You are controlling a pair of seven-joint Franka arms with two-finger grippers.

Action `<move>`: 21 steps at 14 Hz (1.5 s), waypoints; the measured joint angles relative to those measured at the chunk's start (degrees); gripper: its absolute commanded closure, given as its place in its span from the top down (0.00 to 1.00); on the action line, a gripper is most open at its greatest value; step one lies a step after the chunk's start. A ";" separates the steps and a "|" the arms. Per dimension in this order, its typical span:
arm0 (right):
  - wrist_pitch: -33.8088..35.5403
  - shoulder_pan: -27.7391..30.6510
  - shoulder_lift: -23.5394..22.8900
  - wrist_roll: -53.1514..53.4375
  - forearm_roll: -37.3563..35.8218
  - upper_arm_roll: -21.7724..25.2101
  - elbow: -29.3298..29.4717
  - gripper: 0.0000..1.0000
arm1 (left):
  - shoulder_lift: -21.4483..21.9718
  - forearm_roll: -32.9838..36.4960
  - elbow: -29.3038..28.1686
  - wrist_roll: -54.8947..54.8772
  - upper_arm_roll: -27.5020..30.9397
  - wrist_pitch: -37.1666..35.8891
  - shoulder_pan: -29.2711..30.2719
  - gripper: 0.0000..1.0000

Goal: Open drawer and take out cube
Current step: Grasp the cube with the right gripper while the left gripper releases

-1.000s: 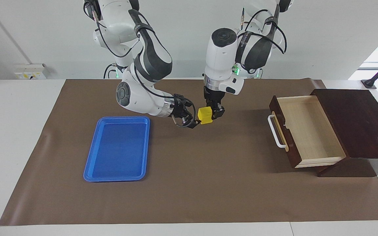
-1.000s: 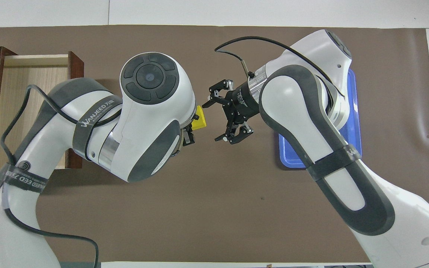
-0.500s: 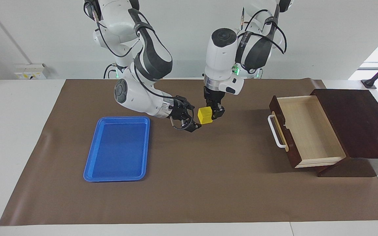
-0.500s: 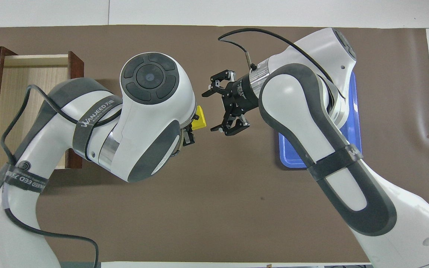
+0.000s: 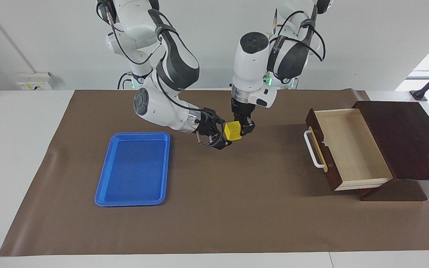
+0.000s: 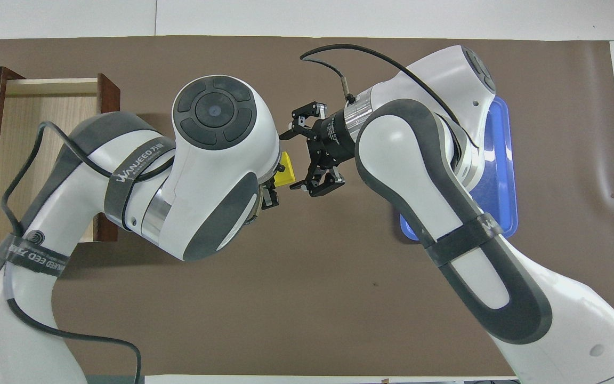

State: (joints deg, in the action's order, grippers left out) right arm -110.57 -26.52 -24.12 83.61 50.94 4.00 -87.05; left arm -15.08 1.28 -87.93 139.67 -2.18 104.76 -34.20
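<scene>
Cube [image 5: 232, 131] is clamped in the left claw [image 5: 245, 127], which points straight down over mid-table [image 5: 237, 208]. Right claw [image 5: 216, 136] reaches in sideways, fingers spread wide, flanking the cube.

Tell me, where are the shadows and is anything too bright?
In the facing view, the open drawer and its dark box cast a soft shadow on the brown mat below them, and a washed-out bright patch glows at the picture's edge above the box. In the overhead view, a dim shadow lies on the mat under the left arm.
</scene>
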 measured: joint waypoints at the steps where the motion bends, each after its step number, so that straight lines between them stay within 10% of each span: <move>1: -0.03 -0.22 -0.03 0.03 0.00 0.00 0.00 0.94 | 0.00 0.00 -0.12 0.00 0.00 0.00 0.00 0.00; 5: -0.59 -0.44 -0.23 0.11 0.00 0.00 -0.03 0.68 | 0.00 0.00 -0.35 0.00 0.00 0.01 0.00 0.00; 8: -0.13 -0.46 -0.28 0.06 -0.01 -0.05 -0.21 0.00 | -0.01 0.05 -0.50 0.02 0.44 0.49 0.02 0.00; 15: -0.23 -0.51 -0.29 -0.30 -0.01 -0.07 -0.26 0.00 | -0.01 -0.09 -0.56 -0.11 0.50 0.48 0.05 0.00; 18: -0.24 -0.52 -0.29 -0.30 0.00 -0.07 -0.35 0.00 | -0.01 -0.09 -0.63 -0.16 0.49 0.46 0.05 1.00; 21: -0.98 -0.52 -0.51 0.02 0.00 0.01 -0.60 0.00 | 0.01 -0.09 -0.68 -1.36 0.46 0.22 0.04 1.00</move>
State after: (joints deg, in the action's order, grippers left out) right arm -111.54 -27.04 -24.62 83.63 50.94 4.01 -87.65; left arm -15.07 1.20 -88.61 138.30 -1.72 104.98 -34.15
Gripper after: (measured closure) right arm 0.441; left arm 0.181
